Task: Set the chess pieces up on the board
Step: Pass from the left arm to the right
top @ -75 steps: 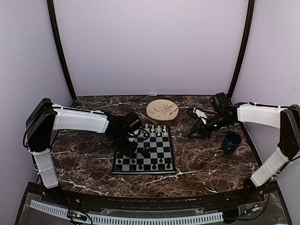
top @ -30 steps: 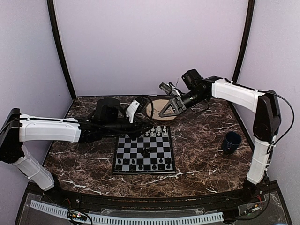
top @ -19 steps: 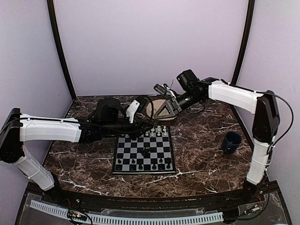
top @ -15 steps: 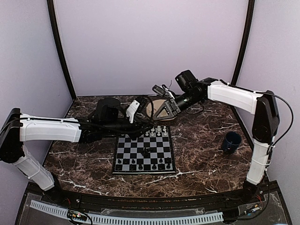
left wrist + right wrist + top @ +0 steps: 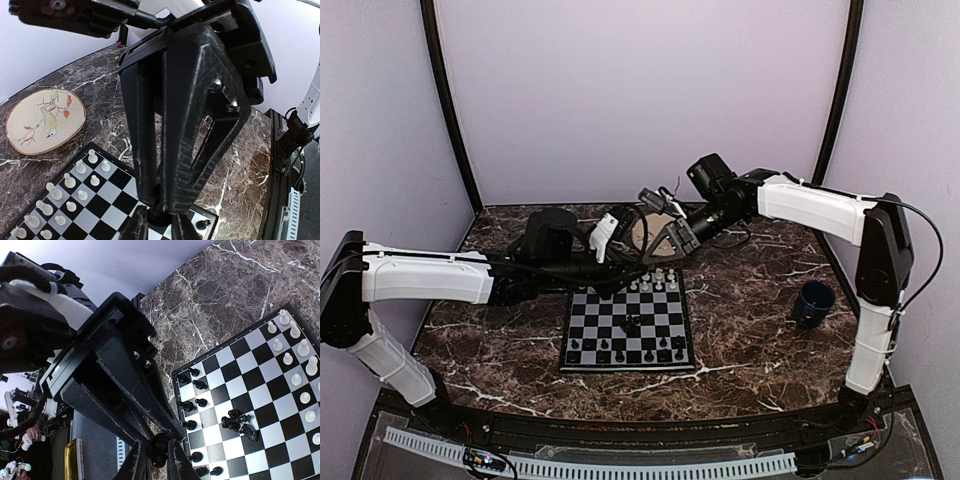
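The board (image 5: pixel 628 325) lies mid-table, white chess pieces (image 5: pixel 655 280) on its far rows and black ones (image 5: pixel 620 346) on the near row. A few black pieces lie toppled mid-board (image 5: pixel 632 323). My left gripper (image 5: pixel 638 266) and right gripper (image 5: pixel 656 256) meet tip to tip above the board's far edge. In the left wrist view my left gripper (image 5: pixel 159 223) is shut on a black chess piece (image 5: pixel 159 214), and the right gripper's fingers (image 5: pixel 190 125) close on it from above. In the right wrist view my right gripper (image 5: pixel 156 458) grips the same piece (image 5: pixel 160 449).
A round beige plate (image 5: pixel 642 232) with a bird picture sits behind the board, mostly hidden by the right gripper; it shows in the left wrist view (image 5: pixel 45 120). A dark blue mug (image 5: pixel 814 302) stands at the right. Dark curved posts frame the cell.
The right gripper has moved left and up until its tips meet the left gripper's tips. The left arm has held still over the last second, after rising from the board earlier.
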You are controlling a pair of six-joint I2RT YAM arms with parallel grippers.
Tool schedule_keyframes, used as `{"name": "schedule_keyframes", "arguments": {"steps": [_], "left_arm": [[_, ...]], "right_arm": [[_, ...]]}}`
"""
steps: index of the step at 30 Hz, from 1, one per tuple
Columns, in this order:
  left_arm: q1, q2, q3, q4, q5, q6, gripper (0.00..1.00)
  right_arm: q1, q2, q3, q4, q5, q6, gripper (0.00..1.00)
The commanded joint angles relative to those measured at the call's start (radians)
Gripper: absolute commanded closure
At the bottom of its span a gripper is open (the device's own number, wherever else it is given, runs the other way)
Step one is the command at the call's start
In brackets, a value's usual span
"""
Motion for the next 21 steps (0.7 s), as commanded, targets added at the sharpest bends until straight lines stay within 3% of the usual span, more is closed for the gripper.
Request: {"name": "schedule_keyframes", "arguments": {"steps": [1,8,13,21], "left_arm": [[-0.005,-0.009,-0.002,0.023,0.005,-0.006,0.90],[-0.005,-0.010,-0.005,0.021,-0.008,-0.006,0.89],[-0.005,0.003,0.029,-0.104,-0.047,0.009,0.66],[0.005,-0.151,0.031,-0.355,-0.131,0.100,0.53]], "right_arm": [[0.012,0.015,0.002,-0.001,0.002,-0.011,0.85],[0.016,0.015,0.006,-0.004,0.008,-0.021,0.97],[0.016,0.012,0.043,-0.038,0.059,-0.069,1.00],[0.016,-0.011,0.088,-0.103,0.226,-0.198,1.00]]}}
